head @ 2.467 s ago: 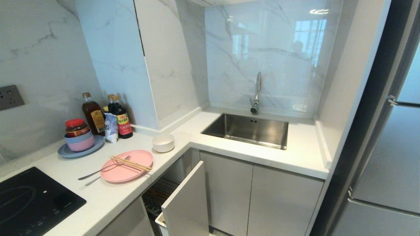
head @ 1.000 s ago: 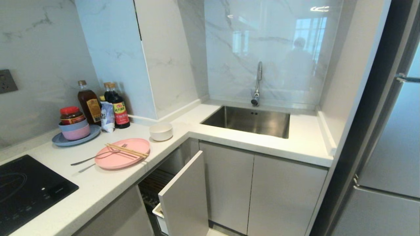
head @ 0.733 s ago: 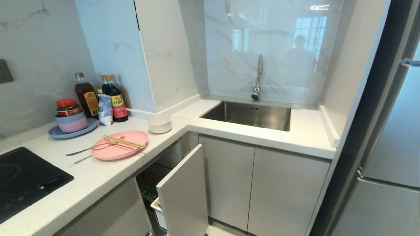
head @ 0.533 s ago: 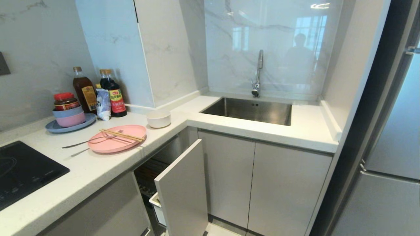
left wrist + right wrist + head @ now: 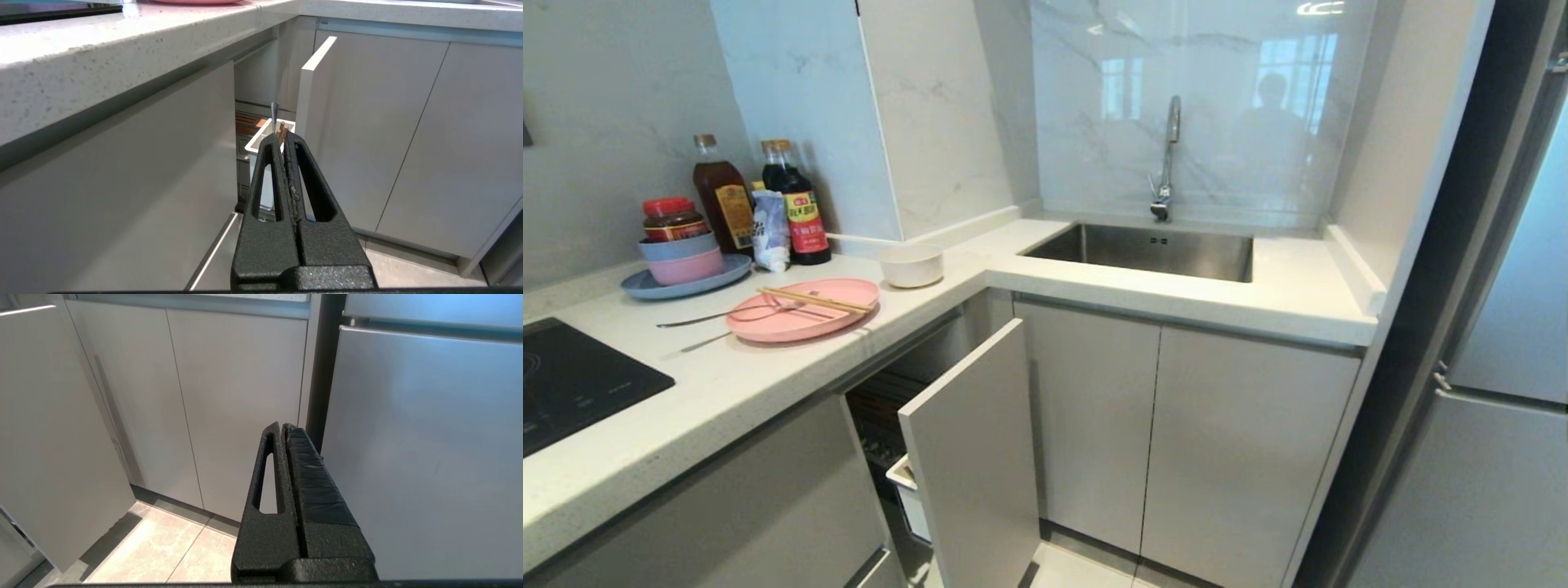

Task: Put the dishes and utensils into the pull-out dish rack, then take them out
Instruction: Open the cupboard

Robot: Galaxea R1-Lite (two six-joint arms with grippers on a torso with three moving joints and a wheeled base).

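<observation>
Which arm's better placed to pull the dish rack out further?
Left, probably. The shut left gripper faces the partly open grey-fronted pull-out rack and its white utensil caddy; the shut right gripper faces the closed cabinet door under the sink.

sink (image 5: 1152, 249): brushed steel | countertop (image 5: 768, 367): speckled stone | chopsticks (image 5: 813, 300): pale wood | backsplash (image 5: 1192, 106): glossy marble

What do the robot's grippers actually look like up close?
Both are matte black with a rough, grainy surface. The left gripper has two long tapering fingers, each with a long slot cut through it, rising from a broad base. The right gripper has the same shape; one finger shows ridged black padding along its face. No cables or markings are visible.
</observation>
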